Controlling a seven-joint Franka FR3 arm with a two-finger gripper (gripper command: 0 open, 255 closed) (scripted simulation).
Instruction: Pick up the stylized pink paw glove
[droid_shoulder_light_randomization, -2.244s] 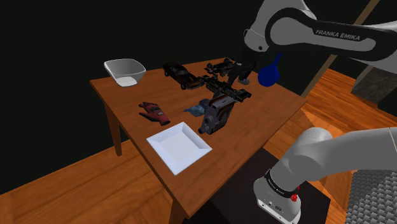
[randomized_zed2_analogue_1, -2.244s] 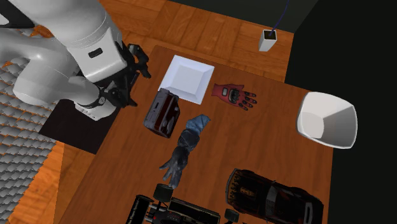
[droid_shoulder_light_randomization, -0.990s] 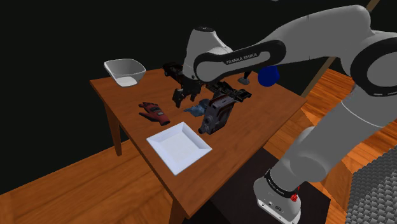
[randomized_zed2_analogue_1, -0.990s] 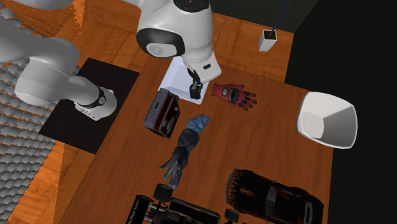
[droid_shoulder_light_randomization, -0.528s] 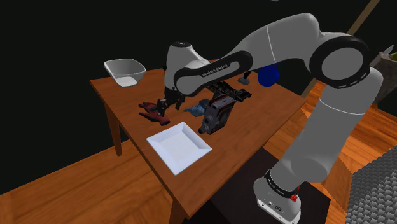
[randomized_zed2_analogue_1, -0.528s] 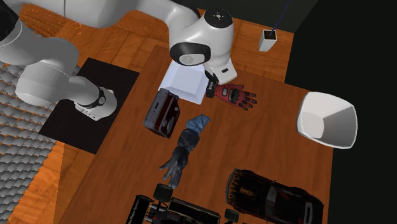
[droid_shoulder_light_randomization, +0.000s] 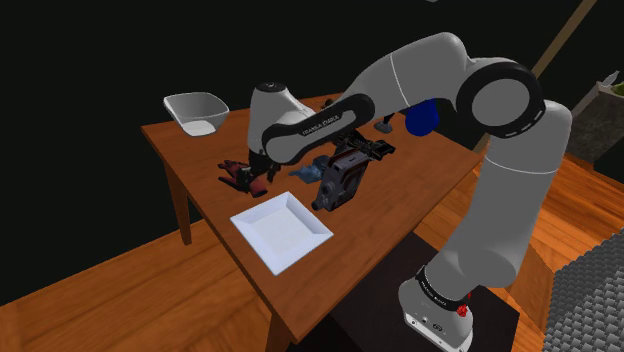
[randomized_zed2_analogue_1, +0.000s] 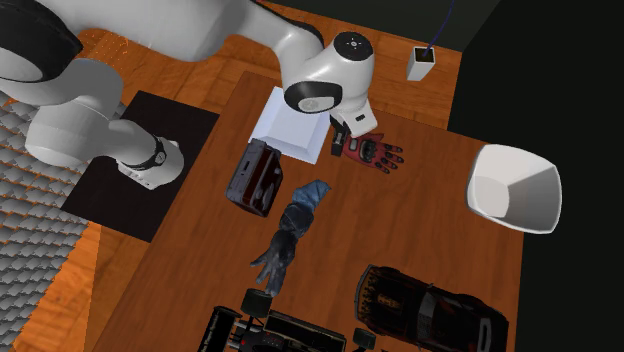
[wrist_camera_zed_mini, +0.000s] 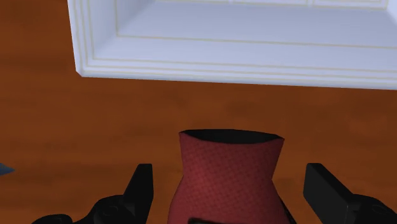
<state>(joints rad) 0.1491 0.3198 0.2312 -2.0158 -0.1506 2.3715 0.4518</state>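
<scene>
Dark red with black pads on its fingers (not pink, as rendered), the paw glove (randomized_zed2_analogue_1: 375, 150) lies flat on the brown wooden table (randomized_zed2_analogue_1: 420, 240). It is close to one short edge, between the white square plate (randomized_zed2_analogue_1: 295, 125) and the corner where the white bowl (randomized_zed2_analogue_1: 515, 190) sits. Glove and plate lie just beside each other without touching, a strip of bare wood between the cuff and the plate's rim.

The black gripper (wrist_camera_zed_mini: 229, 168) is low over the glove's cuff end, released, its jaws standing wide. In the wrist view the two fingers (wrist_camera_zed_mini: 143, 184) flank the cuff with a gap of table showing on either side, so nothing is clasped. The cuff's open mouth faces the plate (wrist_camera_zed_mini: 229, 44).

From the shoulder view the white arm reaches across the table (droid_shoulder_light_randomization: 200, 150) and the gripper (droid_shoulder_light_randomization: 258, 170) hangs at the glove (droid_shoulder_light_randomization: 240, 175), which lies near the edge on that view's left, with the plate (droid_shoulder_light_randomization: 283, 228) further along the same edge and the bowl (droid_shoulder_light_randomization: 197, 110) at the far corner.

Toward the table's middle lie a crumpled blue glove (randomized_zed2_analogue_1: 290, 235) and a dark boxy object (randomized_zed2_analogue_1: 255, 178) with red sides. A black toy car (randomized_zed2_analogue_1: 430, 305) sits near the long edge on the bowl's side.
</scene>
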